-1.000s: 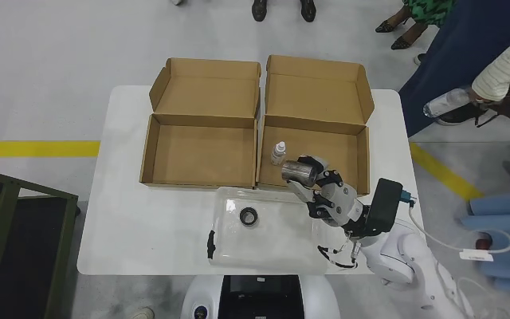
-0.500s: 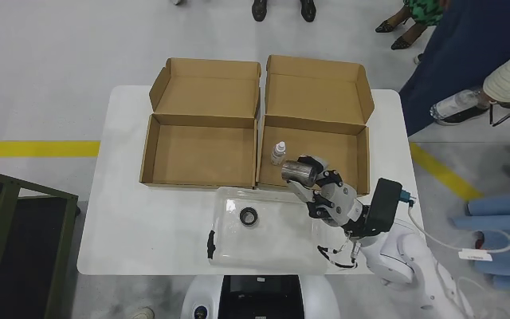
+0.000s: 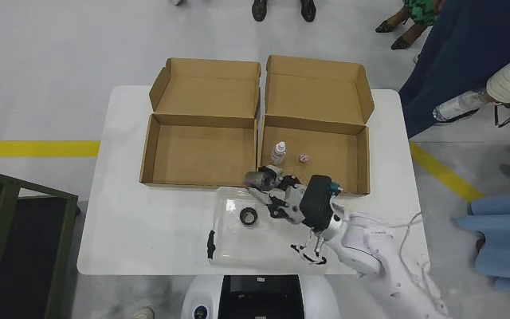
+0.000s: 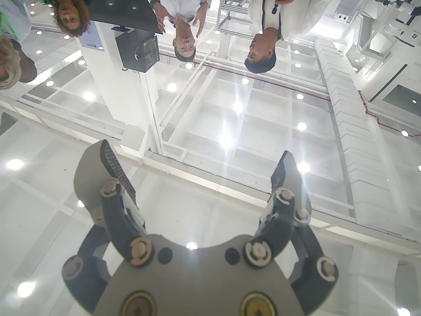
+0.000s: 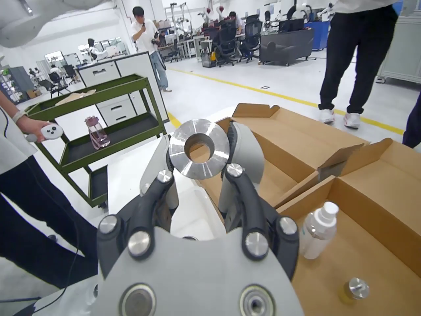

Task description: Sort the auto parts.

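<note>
Right gripper (image 5: pixel 200 156) clamped on a metal ring (image 5: pixel 197 170), above the far edge of the clear tray (image 3: pixel 263 243), near the left cardboard box (image 3: pixel 199 155); it should clear the box wall, then lower before release; left gripper (image 4: pixel 195 159) fingers apart

Bright, even overhead light; ceiling lamps (image 4: pixel 227 138) flare into starbursts in the left wrist view. The ring (image 5: pixel 185 166) glints. Shadows on the table (image 3: pixel 135 231) are soft. Wrist views bow at the edges.
</note>
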You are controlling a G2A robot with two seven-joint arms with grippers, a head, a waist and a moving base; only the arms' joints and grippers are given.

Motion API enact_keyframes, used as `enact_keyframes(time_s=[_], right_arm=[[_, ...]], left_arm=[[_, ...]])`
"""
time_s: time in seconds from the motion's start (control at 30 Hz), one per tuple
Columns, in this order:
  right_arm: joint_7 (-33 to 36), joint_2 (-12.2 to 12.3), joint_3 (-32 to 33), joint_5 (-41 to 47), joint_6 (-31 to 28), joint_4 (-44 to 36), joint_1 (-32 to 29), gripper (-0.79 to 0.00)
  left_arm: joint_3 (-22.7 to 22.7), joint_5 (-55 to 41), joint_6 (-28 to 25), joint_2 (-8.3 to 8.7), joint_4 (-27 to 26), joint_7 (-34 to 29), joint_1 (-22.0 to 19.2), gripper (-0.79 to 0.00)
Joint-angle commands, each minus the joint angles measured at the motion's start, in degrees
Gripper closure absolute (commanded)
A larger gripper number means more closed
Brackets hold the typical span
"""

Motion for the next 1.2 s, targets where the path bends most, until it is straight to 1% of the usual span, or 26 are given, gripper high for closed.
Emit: enact_keyframes(time_s=[0.0,0.3,0.57,0.97,1.17], right_arm=[[0.8,-0.5,-2.2,-0.6,0.5,1.6,2.0,0.0],[3.8,-3.5,-10.3,-2.9,3.2,8.7,11.9,0.0],[7.8,-6.8,-16.3,-1.8,5.7,15.3,20.5,0.0],[12.1,-12.2,-23.9,-2.2,8.2,25.2,31.1,0.0],[15.2,-14.8,-26.2,-1.0,9.1,30.3,35.2,0.0]], left_arm=[[0.0,0.0,0.0,0.0,0.0,0.0,0.0,-0.785],[0.0,0.0,0.0,0.0,0.0,0.0,0.0,-0.785],[0.0,0.0,0.0,0.0,0.0,0.0,0.0,-0.785],[0.0,0.0,0.0,0.0,0.0,0.0,0.0,-0.785],[0.0,0.0,0.0,0.0,0.0,0.0,0.0,-0.785]])
